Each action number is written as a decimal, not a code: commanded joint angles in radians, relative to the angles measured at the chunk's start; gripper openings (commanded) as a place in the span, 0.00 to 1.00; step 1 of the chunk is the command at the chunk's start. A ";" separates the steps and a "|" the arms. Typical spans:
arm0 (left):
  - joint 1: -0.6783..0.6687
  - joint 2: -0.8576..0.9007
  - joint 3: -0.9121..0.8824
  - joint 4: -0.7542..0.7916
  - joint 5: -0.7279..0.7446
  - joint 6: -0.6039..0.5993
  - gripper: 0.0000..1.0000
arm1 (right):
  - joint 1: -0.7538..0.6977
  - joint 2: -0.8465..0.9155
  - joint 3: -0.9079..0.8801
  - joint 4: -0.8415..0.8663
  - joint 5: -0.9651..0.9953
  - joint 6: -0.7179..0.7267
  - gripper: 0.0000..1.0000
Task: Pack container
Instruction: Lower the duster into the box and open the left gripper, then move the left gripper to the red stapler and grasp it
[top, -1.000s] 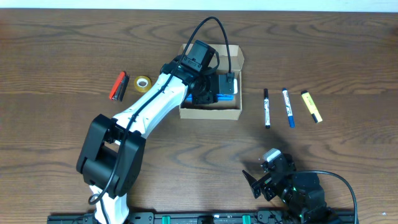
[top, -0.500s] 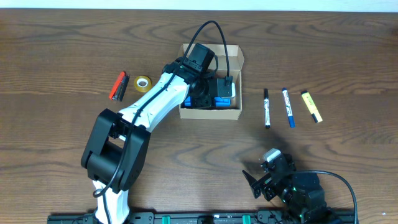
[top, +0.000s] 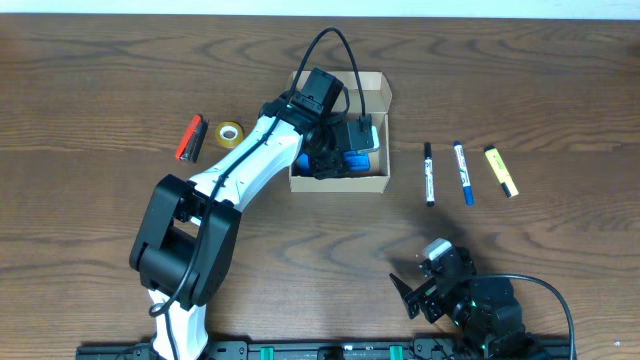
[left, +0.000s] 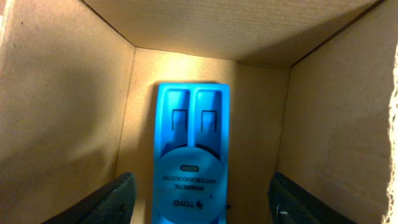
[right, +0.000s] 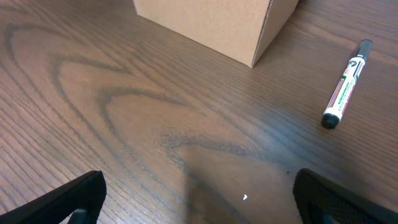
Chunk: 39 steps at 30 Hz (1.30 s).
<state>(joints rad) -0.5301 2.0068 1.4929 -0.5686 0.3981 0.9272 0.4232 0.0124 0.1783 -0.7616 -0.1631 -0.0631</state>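
Hovering in the container (left: 62, 93), left fingers (left: 115, 200) spread over blue duster (left: 191, 149), right fingers (right: 84, 196) splayed at 5 o'clock

This looks like a robotics lab bench stocked with office goods. A white-and-black arm (top: 240, 170) at centre left and a black arm (top: 470, 305) at lower right stand by a black rail (top: 300, 352) along the bottom edge of a dark wood-grain table (top: 100, 80). Stationery lies about: a black marker (top: 429, 173), a blue marker (top: 462, 172), a yellow highlighter (top: 501, 171) and a yellow tape roll (top: 230, 134). A blue duster (left: 189, 162) labelled "magnetic whiteboard duster" lies in a cardboard box (top: 340, 183).
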 joint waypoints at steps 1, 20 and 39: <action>0.015 -0.027 0.018 -0.003 0.021 -0.019 0.72 | 0.010 -0.006 -0.009 -0.001 0.003 -0.013 0.99; 0.394 -0.267 0.275 -0.247 -0.217 -0.285 0.88 | 0.010 -0.006 -0.009 -0.001 0.003 -0.013 0.99; 0.673 0.100 0.241 -0.243 -0.138 -0.483 0.90 | 0.010 -0.006 -0.009 -0.001 0.003 -0.013 0.99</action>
<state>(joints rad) 0.1455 2.0773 1.7393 -0.8082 0.2409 0.4854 0.4232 0.0124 0.1783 -0.7616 -0.1631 -0.0631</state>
